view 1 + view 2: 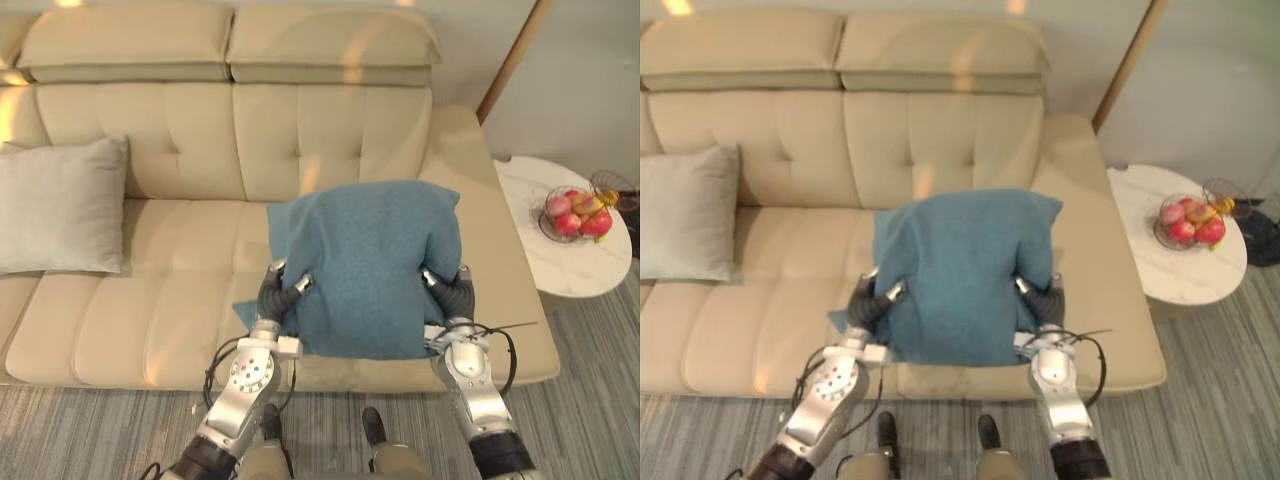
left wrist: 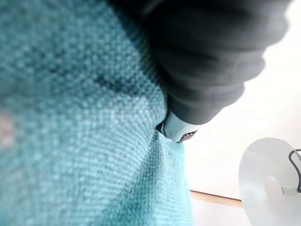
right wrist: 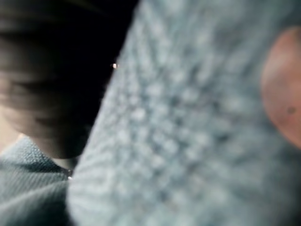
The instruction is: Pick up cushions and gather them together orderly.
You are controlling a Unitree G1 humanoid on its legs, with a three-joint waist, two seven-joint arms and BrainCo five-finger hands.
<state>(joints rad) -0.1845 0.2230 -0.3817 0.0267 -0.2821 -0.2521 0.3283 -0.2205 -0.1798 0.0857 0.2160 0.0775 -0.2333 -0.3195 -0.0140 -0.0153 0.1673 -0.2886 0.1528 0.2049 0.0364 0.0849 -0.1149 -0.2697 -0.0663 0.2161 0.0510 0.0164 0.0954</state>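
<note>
Robot hands (image 1: 280, 292) tight on blue cushion (image 1: 365, 265)

Coarse woven cloth, matt, on the blue cushion (image 1: 365, 265). Finer matt cloth on the grey cushion (image 1: 60, 205). The sofa (image 1: 190, 290) is smooth, leather-like, with a slight sheen. The side table (image 1: 575, 265) has a glossy marble-look top.

Blue cushion (image 1: 365, 265) is pinched at its sides by your left hand (image 1: 283, 293) and right hand (image 1: 450, 292). It fills the gap between your fingers, so nothing passes there.

Outward of the left fingers: bare sofa seat (image 1: 180, 300), an open run up to the grey cushion (image 1: 62, 205). That cushion leans on the backrest (image 1: 250, 130) and blocks the far end.

Ahead of the fingertips: the backrest walls off the seat.

Outward of the right fingers: a short strip of seat, then the sofa's end. Right up against it stands the side table (image 1: 590, 268) carrying a fruit bowl (image 1: 575, 212).
</note>
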